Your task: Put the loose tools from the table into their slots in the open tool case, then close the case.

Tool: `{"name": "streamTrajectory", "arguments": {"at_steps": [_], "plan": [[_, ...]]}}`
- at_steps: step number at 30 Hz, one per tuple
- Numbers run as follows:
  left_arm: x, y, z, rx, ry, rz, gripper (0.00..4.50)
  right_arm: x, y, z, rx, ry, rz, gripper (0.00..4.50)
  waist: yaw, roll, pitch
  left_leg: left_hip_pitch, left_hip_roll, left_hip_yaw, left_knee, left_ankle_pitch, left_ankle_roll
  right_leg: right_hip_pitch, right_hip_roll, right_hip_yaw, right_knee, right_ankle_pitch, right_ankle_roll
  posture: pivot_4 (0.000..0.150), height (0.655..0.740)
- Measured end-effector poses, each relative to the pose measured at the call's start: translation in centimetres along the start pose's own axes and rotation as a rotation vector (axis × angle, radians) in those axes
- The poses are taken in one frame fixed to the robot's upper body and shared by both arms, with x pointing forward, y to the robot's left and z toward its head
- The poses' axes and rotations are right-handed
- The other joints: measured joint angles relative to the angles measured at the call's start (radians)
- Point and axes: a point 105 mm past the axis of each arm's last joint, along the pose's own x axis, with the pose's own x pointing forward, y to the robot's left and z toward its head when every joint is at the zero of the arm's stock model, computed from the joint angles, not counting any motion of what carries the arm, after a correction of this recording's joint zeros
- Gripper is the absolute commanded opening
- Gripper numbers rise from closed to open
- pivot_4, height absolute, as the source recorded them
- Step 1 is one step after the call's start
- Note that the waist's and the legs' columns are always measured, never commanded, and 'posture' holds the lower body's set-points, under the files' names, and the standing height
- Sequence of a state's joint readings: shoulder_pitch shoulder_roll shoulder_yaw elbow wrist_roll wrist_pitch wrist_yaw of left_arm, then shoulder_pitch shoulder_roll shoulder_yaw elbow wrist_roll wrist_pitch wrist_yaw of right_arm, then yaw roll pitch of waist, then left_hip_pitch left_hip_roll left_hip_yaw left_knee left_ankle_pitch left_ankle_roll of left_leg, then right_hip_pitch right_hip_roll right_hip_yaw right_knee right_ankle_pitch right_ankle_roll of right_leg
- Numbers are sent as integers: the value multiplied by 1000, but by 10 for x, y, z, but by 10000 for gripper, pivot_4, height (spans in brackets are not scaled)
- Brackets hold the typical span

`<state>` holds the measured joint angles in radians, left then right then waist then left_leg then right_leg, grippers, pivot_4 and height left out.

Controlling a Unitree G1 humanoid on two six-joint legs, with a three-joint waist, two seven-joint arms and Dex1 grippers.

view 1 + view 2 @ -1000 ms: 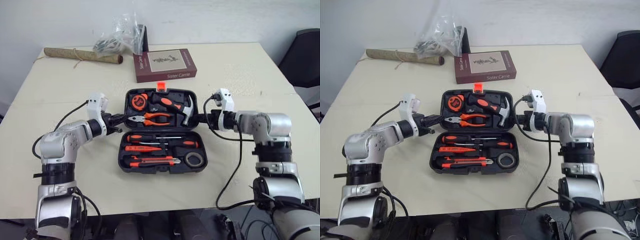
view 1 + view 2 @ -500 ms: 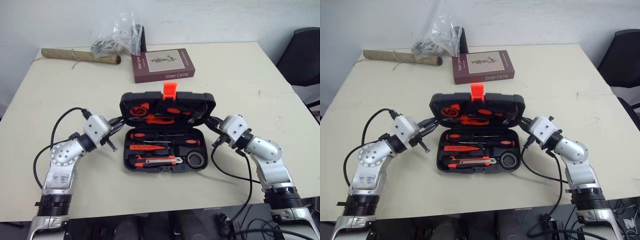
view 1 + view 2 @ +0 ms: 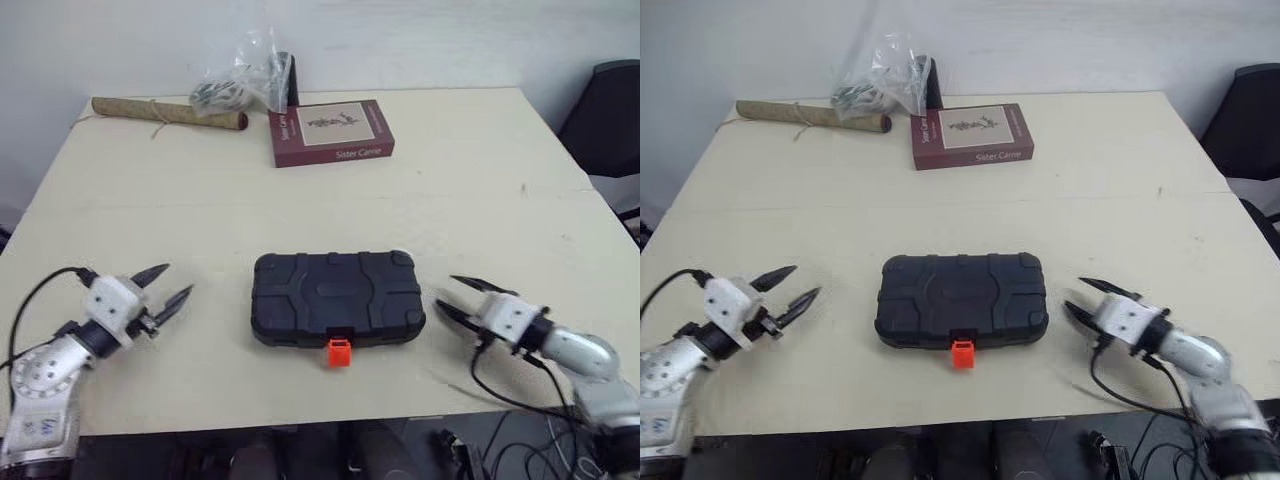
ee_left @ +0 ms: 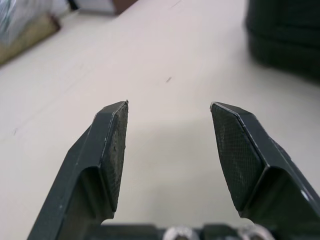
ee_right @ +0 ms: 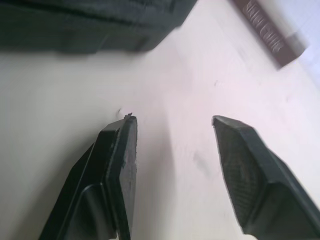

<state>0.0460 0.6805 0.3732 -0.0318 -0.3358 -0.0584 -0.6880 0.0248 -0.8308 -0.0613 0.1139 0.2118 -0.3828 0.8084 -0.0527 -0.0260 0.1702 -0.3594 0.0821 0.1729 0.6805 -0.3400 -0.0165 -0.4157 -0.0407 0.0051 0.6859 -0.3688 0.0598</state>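
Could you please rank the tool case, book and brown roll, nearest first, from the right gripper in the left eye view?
1. Tool case, beside the right gripper, on its left.
2. Book, toward the table's far side.
3. Brown roll, far left corner.

Case shut, arms back
The tool case [image 3: 334, 300] has folded flat shut, its orange latch [image 3: 339, 352] now near; the left gripper [image 3: 178, 279] and right gripper [image 3: 444, 291] have withdrawn from its sides.

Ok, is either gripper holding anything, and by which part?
Nothing is held. The left gripper and right gripper are both open and empty, either side of the closed tool case.
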Motion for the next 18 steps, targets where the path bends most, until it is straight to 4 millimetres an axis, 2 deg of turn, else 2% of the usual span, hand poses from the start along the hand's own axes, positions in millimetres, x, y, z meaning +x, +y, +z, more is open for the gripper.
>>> {"name": "streamTrajectory", "arguments": {"at_steps": [2,5,6,10,13,15,18], "plan": [[13,3,13,-9,-35,-31,19032,-6,11,5,83,14,94,18214,11,0,0,8,0,-2,-1,-1,1,11,0,-2,-5,0,0,1500,7400],[49,-2,33,-13,-83,-118,5050,-8,36,17,212,20,227,2996,27,0,0,11,-1,-5,-2,-1,1,18,0,-4,-8,0,0,1500,7400],[63,-4,37,-16,-88,-145,579,-6,46,20,236,29,271,0,31,0,0,12,-1,-5,-2,-2,1,19,1,-5,-9,0,0,1500,7400],[108,-27,38,-45,-41,-285,579,7,69,24,299,48,364,0,26,-1,-1,10,-1,-3,-1,-3,2,18,2,-4,-11,0,1,1500,7400],[135,-49,26,-84,43,-384,579,18,67,28,259,60,381,0,18,-2,-1,12,0,-1,-1,-3,1,18,4,-2,-11,1,1,1500,7400],[145,-60,19,-95,85,-420,579,25,65,30,223,61,384,0,12,-4,-1,14,2,0,-1,-3,0,18,7,0,-10,1,1,1500,7400],[148,-58,16,-71,127,-451,579,38,55,30,193,56,354,0,7,-5,-2,18,5,1,-1,-3,-2,21,9,1,-10,1,1,1500,7400]]}}
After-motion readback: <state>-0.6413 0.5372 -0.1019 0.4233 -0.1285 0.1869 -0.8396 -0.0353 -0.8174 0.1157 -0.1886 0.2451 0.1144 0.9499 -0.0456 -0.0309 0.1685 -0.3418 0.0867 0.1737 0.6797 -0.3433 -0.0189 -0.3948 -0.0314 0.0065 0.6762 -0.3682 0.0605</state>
